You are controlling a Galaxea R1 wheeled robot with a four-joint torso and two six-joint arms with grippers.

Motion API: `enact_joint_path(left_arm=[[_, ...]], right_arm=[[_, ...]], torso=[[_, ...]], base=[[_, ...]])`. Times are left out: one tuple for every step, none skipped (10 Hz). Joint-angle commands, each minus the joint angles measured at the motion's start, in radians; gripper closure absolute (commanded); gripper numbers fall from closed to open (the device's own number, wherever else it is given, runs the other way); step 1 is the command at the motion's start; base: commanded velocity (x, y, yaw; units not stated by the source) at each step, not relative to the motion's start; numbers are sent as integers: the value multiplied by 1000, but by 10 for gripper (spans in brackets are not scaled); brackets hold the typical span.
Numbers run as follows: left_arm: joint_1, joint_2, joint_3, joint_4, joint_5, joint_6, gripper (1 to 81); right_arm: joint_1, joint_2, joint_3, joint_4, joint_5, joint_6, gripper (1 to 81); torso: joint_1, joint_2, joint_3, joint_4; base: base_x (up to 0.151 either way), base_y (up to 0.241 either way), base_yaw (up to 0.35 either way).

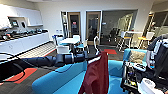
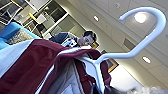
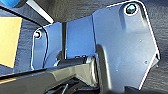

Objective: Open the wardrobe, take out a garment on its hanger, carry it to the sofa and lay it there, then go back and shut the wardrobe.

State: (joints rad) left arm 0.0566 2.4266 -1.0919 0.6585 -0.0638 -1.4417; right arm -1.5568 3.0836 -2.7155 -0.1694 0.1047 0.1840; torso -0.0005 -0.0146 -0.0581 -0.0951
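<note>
Left gripper (image 1: 93, 55) out at the end of the long black arm, closed on the hanger (image 1: 96, 43) low down near the garment's collar, hook curving up and free in the air. Right gripper: can't tell, just the robot's own dark plate and bar in the right wrist view over dark carpet with a yellowish patch. Biggest thing around: turquoise sofa (image 1: 57, 80), stretched across the lower part of the head view, right under and behind the hanging load. Maroon garment (image 1: 96, 75) dangling from the hanger in front of the sofa, white trim along the shoulder, not touching the seat as far as visible. Same garment up close in the left wrist view (image 2: 32, 70), white hanger (image 2: 140, 45) arching over it against the ceiling lights. Person (image 2: 85, 40) visible beyond the garment in that view. Smaller blue seat with patterned cushion (image 1: 136, 56) off to the right, well apart from the garment. White kitchen worktop (image 1: 22, 41) along the left wall, small table with chairs (image 1: 70, 41) further back.
</note>
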Motion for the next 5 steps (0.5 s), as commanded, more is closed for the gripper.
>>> enact_joint_path(left_arm=[[-186,-1,13,18,-79,12,811],[-186,-1,15,18,-77,12,811],[-186,0,15,18,-74,12,811],[-175,3,15,24,-56,12,811],[-166,5,12,27,-54,12,811]], right_arm=[[40,5,7,-6,-49,-3,10],[39,5,7,-6,-49,-3,10],[39,5,7,-6,-49,-3,10],[39,5,7,-6,-48,-3,10],[40,5,7,-6,-48,-3,10]], torso=[[1,0,0,0],[1,0,0,0],[1,0,0,0],[1,0,0,0],[1,0,0,0]], base=[[0,0,0],[0,0,0],[0,0,0],[0,0,0],[0,0,0]])
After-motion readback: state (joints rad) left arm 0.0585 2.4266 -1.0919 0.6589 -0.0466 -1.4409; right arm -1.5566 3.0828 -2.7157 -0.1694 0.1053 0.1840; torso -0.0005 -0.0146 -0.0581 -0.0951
